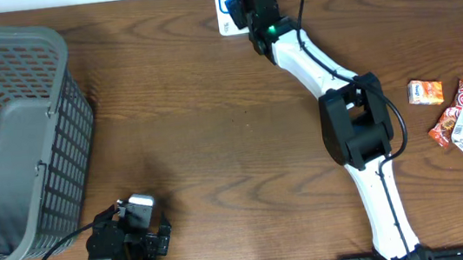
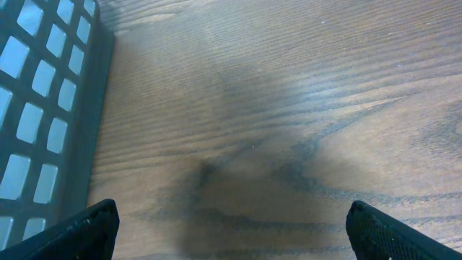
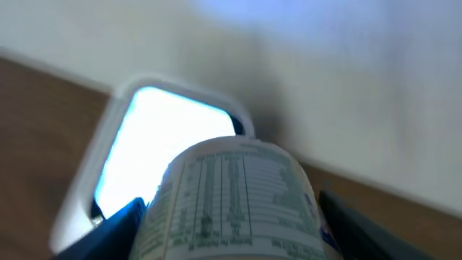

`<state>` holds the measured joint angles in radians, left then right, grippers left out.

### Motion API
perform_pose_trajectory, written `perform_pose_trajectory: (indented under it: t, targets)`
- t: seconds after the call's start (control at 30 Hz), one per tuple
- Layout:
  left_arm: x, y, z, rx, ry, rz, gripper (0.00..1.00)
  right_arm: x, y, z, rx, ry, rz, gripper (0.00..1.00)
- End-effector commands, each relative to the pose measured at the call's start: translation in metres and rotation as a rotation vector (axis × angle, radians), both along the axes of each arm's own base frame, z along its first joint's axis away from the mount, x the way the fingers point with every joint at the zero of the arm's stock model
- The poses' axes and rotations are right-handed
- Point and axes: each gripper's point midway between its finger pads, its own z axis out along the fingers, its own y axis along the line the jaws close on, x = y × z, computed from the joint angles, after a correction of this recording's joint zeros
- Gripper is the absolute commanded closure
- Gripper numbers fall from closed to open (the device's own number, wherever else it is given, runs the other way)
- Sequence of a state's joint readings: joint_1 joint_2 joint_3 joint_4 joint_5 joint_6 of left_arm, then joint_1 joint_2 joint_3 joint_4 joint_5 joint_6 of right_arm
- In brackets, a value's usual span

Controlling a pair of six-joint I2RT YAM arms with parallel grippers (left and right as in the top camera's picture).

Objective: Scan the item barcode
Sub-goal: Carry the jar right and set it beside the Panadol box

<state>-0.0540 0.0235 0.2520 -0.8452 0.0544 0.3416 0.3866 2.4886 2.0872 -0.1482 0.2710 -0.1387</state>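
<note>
Round tub (image 3: pixel 231 198) held up to the lit scanner (image 3: pixel 148 123) at the table's far edge, clamped between the right gripper's (image 1: pixel 237 5) jaws.
The tub's label shows a fine-print table, too blurred to read. Brown wood-grain table (image 1: pixel 208 150), pale wall behind. A grey lattice basket (image 1: pixel 32 144) stands at the left; the left gripper (image 2: pixel 238 235) hovers beside it, jaws wide, holding nothing. Snack packets (image 1: pixel 452 112) lie at the right, their print illegible.

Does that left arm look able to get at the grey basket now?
Likely yes: the basket stands right beside the left arm, whose open fingers have only bare table ahead.
</note>
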Motion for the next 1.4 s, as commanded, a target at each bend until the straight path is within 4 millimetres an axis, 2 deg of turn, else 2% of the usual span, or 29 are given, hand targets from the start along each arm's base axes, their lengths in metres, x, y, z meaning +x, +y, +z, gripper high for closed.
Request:
perform_pose_trajectory:
  t: [0.0, 0.1, 0.13, 0.3, 0.4, 0.57, 0.67, 0.8, 1.0, 1.23, 1.37]
  targets:
    - [-0.008, 0.000, -0.014, 0.000, 0.057, -0.001, 0.01, 0.006, -0.047, 0.051, -0.031, -0.030, -0.142, 0.50]
    - [-0.008, 0.000, -0.014, 0.000, 0.057, -0.001, 0.01, -0.006, -0.083, 0.059, -0.025, 0.067, -0.232, 0.50]
    - [-0.008, 0.000, -0.014, 0.000, 0.057, -0.001, 0.02, -0.018, -0.107, 0.064, -0.015, 0.129, -0.287, 0.50]
    - [-0.008, 0.000, -0.014, 0.000, 0.057, -0.001, 0.02, -0.059, -0.181, 0.074, 0.026, 0.292, -0.470, 0.49]
    - [-0.008, 0.000, -0.014, 0.000, 0.057, -0.001, 0.02, -0.089, -0.228, 0.066, 0.036, 0.403, -0.591, 0.49]
    - [-0.008, 0.000, -0.014, 0.000, 0.057, -0.001, 0.02, -0.139, -0.308, 0.036, 0.072, 0.610, -0.766, 0.50]
    - [-0.008, 0.000, -0.014, 0.000, 0.057, -0.001, 0.01, -0.156, -0.350, 0.029, 0.116, 0.654, -0.842, 0.48]
    - [-0.008, 0.000, -0.014, 0.000, 0.057, -0.001, 0.02, -0.176, -0.407, 0.028, 0.165, 0.656, -0.953, 0.46]
    - [-0.008, 0.000, -0.014, 0.000, 0.057, -0.001, 0.02, -0.199, -0.472, 0.023, 0.250, 0.632, -1.070, 0.45]
    - [-0.008, 0.000, -0.014, 0.000, 0.057, -0.001, 0.02, -0.226, -0.515, -0.007, 0.411, 0.669, -1.126, 0.42]
    - [-0.008, 0.000, -0.014, 0.000, 0.057, -0.001, 0.02, -0.254, -0.540, -0.032, 0.451, 0.708, -1.193, 0.37]
